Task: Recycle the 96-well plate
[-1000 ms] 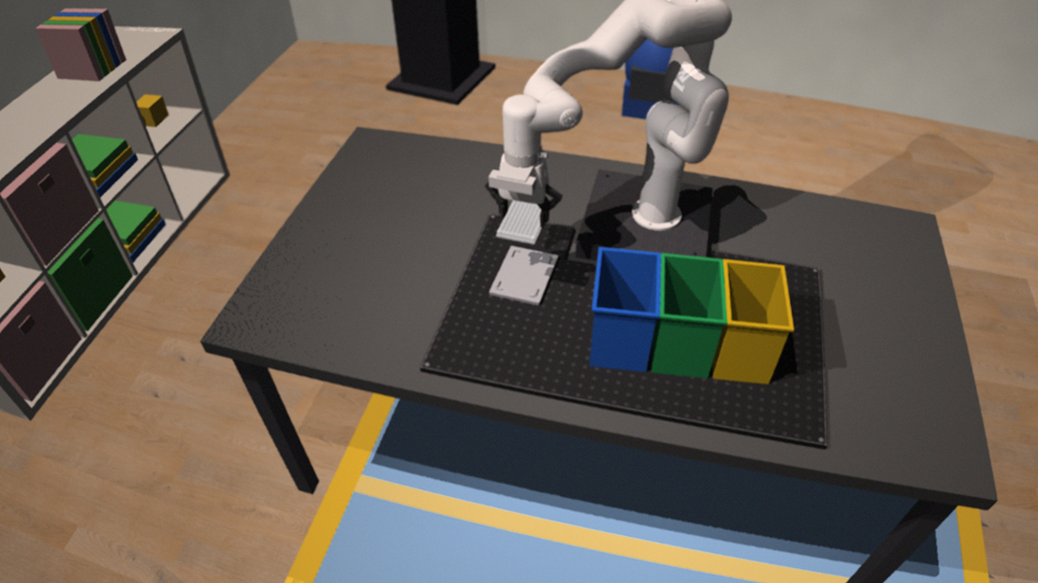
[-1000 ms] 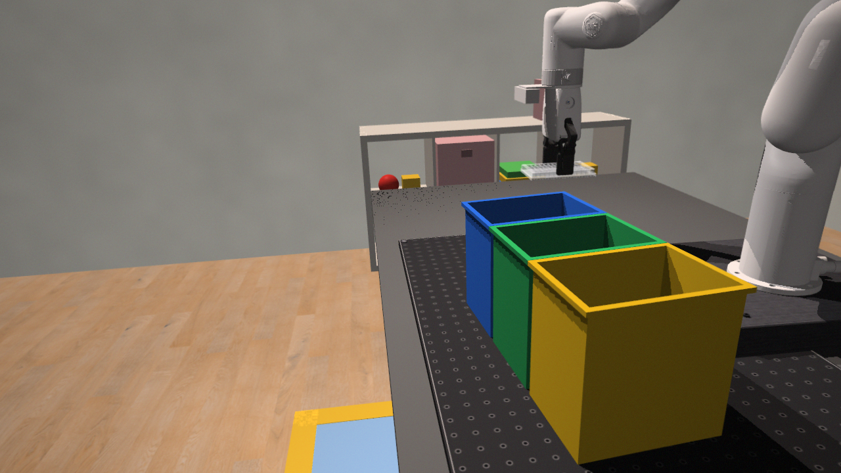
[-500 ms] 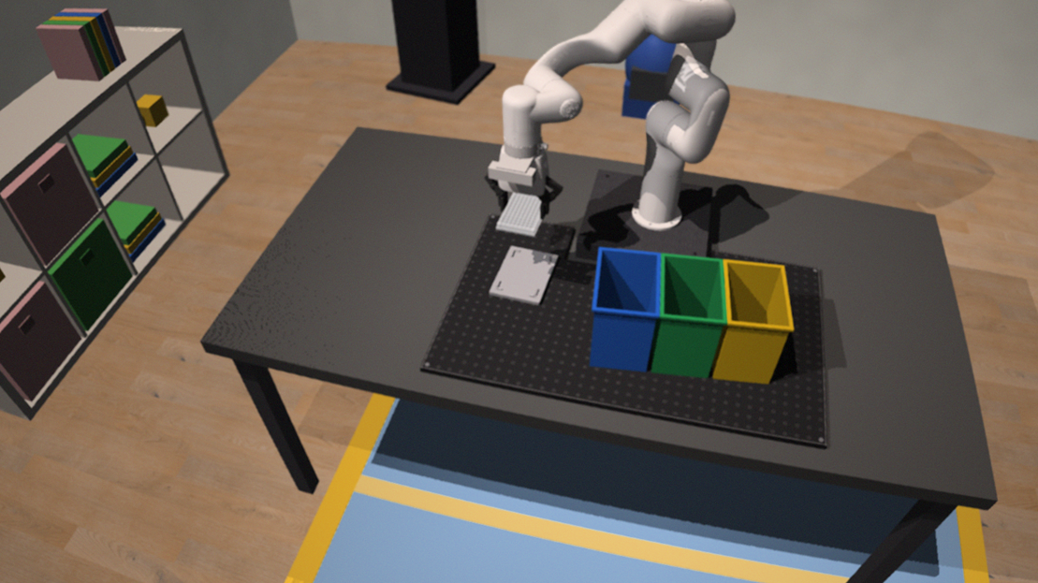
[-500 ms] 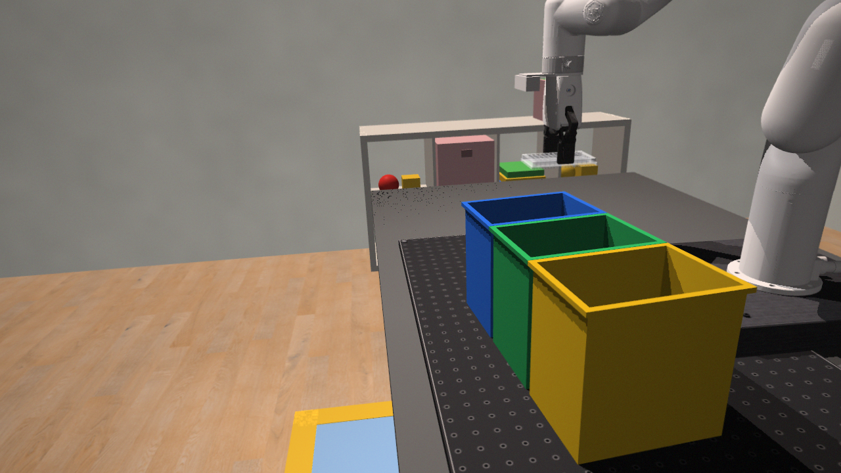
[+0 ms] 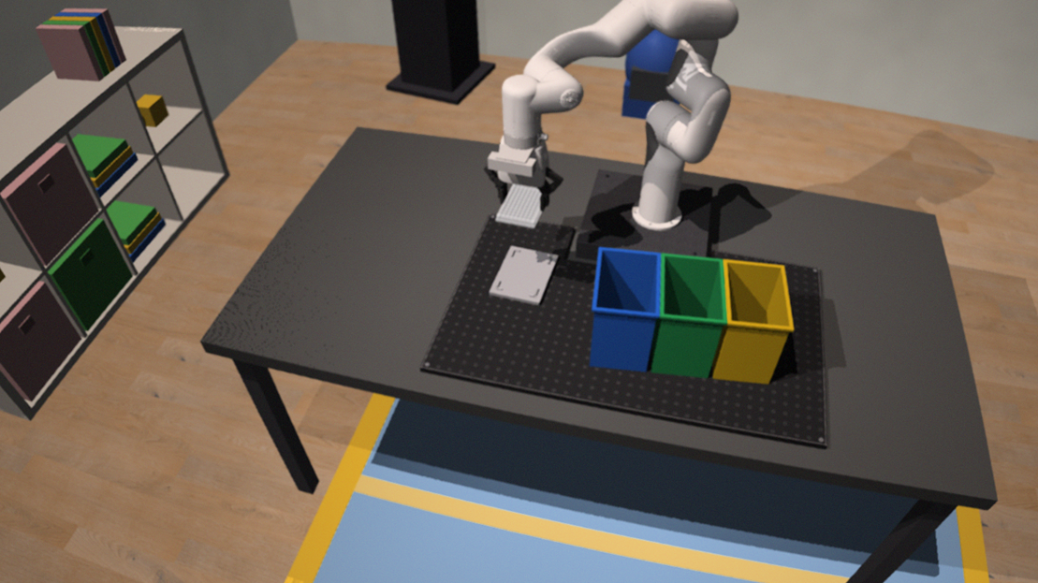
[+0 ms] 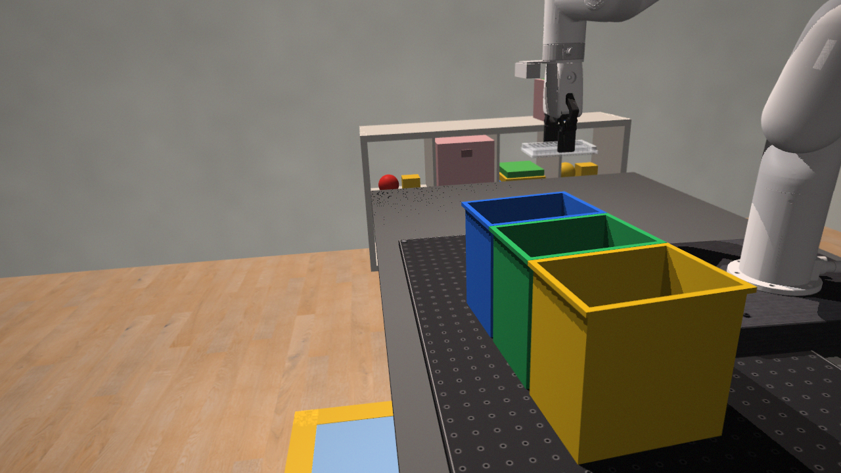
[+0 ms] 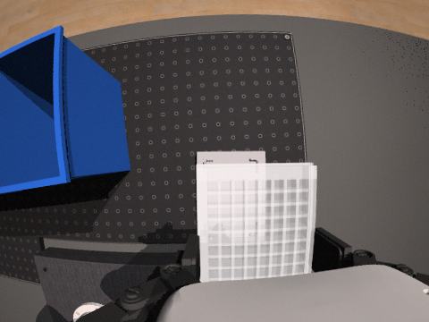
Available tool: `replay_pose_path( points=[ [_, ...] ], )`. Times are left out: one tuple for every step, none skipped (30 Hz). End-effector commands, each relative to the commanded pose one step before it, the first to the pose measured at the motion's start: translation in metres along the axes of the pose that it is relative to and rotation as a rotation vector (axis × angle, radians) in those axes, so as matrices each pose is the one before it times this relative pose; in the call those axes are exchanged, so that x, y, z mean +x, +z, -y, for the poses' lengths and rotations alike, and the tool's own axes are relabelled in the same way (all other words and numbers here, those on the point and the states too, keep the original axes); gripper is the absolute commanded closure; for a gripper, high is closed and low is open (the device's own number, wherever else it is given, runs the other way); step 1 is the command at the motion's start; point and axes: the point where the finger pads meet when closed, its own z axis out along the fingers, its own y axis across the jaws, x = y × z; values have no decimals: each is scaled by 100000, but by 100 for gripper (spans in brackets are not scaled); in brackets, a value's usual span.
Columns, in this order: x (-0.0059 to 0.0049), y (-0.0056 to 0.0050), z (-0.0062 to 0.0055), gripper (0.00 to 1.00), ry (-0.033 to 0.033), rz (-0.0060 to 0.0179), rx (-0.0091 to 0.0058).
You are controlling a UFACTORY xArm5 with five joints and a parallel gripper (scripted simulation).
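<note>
My gripper (image 5: pixel 521 193) (image 6: pixel 561 140) (image 7: pixel 256 250) is shut on the white 96-well plate (image 5: pixel 517 208) (image 6: pixel 543 148) (image 7: pixel 256 221) and holds it level, well above the table. The grey plate nest N1 (image 5: pixel 523 275) (image 7: pixel 229 156) lies flat on the perforated board, below and slightly in front of the plate, with nothing on it. The yellow bin (image 5: pixel 754 322) (image 6: pixel 635 347) stands upright at the right end of a row of three bins, touching the green bin (image 5: pixel 691 316) (image 6: pixel 564 235). The blue bin (image 5: pixel 627 307) (image 6: pixel 529 205) (image 7: pixel 54 114) is the one nearest the gripper.
The black perforated board (image 5: pixel 511 349) (image 6: pixel 464 376) (image 7: pixel 209 96) carries the nest and the bins. The arm's white base (image 5: pixel 657 215) (image 6: pixel 782 276) stands behind the bins. A shelf unit (image 5: pixel 36 205) (image 6: pixel 487 126) with boxes stands off the table's left side.
</note>
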Motion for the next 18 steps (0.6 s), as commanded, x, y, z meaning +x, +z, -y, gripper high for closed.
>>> replay_pose_path(
  points=[
    [84, -722, -75, 100, -1, -300, -285],
    [1, -167, 1, 100, 0, 0, 0],
    [1, -167, 1, 100, 0, 0, 0],
    [1, -167, 1, 100, 0, 0, 0],
    [1, -167, 1, 100, 0, 0, 0],
    [1, -167, 1, 100, 0, 0, 0],
    [1, -167, 1, 100, 0, 0, 0],
    [1, -167, 1, 100, 0, 0, 0],
    [1, -133, 1, 100, 0, 0, 0],
    [0, 0, 0, 100, 0, 0, 0],
    [0, 0, 0, 100, 0, 0, 0],
    [0, 0, 0, 100, 0, 0, 0],
    [0, 0, 0, 100, 0, 0, 0],
    [0, 0, 0, 100, 0, 0, 0],
    [0, 0, 0, 100, 0, 0, 0],
    [0, 0, 0, 100, 0, 0, 0],
    [0, 0, 0, 100, 0, 0, 0],
    [0, 0, 0, 100, 0, 0, 0]
  ],
)
